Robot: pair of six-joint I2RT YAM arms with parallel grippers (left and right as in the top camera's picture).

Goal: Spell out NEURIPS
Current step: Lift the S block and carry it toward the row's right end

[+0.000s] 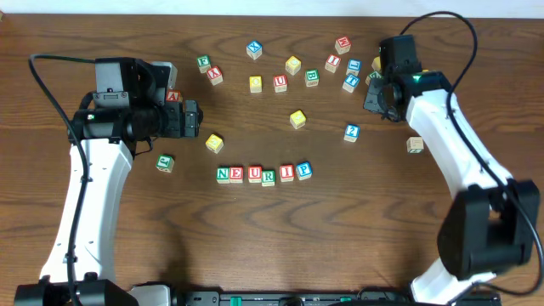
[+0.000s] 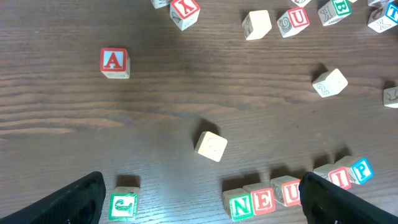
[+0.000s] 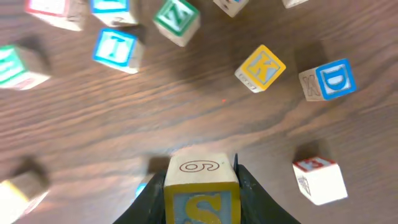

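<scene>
Six cubes stand in a row at the table's middle front: green N (image 1: 223,174), red E (image 1: 237,174), red U (image 1: 255,174), green R (image 1: 269,176), red I (image 1: 286,172) and blue P (image 1: 303,171). My right gripper (image 3: 201,200) is shut on the yellowish S cube (image 3: 201,186) and holds it above the table at the back right, among loose cubes. In the overhead view that gripper (image 1: 380,92) hides the S. My left gripper (image 2: 205,211) stands open and empty, left of and above the row. Its wrist view shows N (image 2: 241,205), E (image 2: 262,200) and U (image 2: 290,190); R is behind its right finger (image 2: 336,202).
Loose cubes lie scattered along the back (image 1: 293,65). A red A cube (image 2: 114,63), a yellow-faced cube (image 2: 211,145) and a green cube (image 2: 123,205) lie near the left gripper. Under the right gripper lie a yellow K (image 3: 260,68), a blue D (image 3: 336,79) and a red-topped cube (image 3: 318,179).
</scene>
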